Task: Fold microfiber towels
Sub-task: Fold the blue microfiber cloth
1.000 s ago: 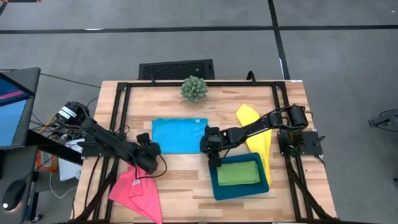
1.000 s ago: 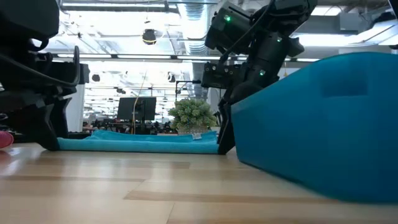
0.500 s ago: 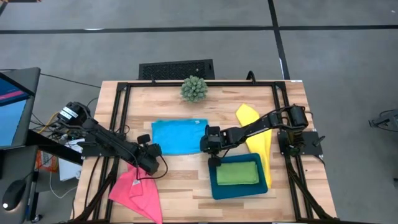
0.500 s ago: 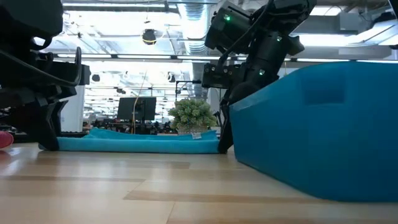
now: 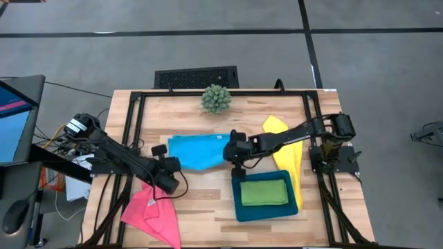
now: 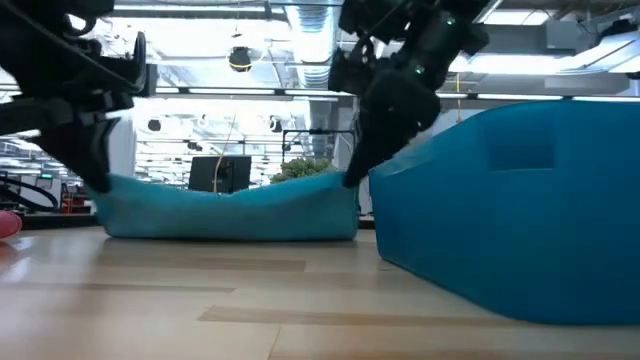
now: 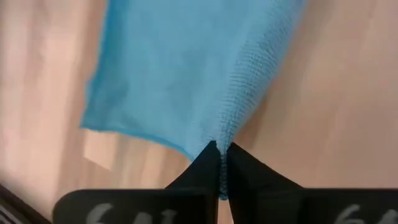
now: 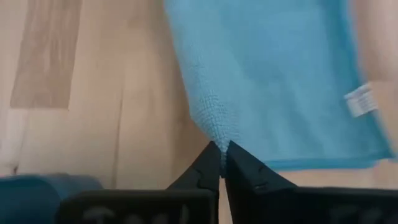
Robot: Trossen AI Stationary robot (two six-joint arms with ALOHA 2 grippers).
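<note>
The blue towel [image 5: 197, 151] lies mid-tabletop, and both of its near corners are pinched and raised, so that the cloth sags between them in the low view [image 6: 230, 207]. The left hand [image 5: 170, 166] holds the corner on its own side: in the left wrist view its fingers [image 7: 205, 168] are pressed together on a bunched point of blue towel [image 7: 186, 68], which fans out away from them over the wood. The right hand [image 5: 234, 150] holds the opposite near corner; in the right wrist view its fingers [image 8: 208, 165] are likewise closed on a gathered tip of the towel [image 8: 273, 81], and a small white label [image 8: 360, 99] shows at the cloth's far edge. In the low view the left hand [image 6: 100, 185] and the right hand [image 6: 352, 178] each meet the towel at an upper corner, while its lower edge rests on the tabletop [image 6: 250, 290].

Just beside the right hand, on the near side, stands the teal tray [image 5: 239, 207] with the folded green towel [image 5: 265, 192] lying in it. The yellow towel [image 5: 284, 155] lies along the tray's outer side, beneath the right arm. The pink towel [image 5: 154, 216] lies crumpled near the left hand, toward the tabletop's [image 5: 201, 200] near left corner. The spiky plant [image 5: 216, 99] sits at the far edge, beyond the blue towel.
</note>
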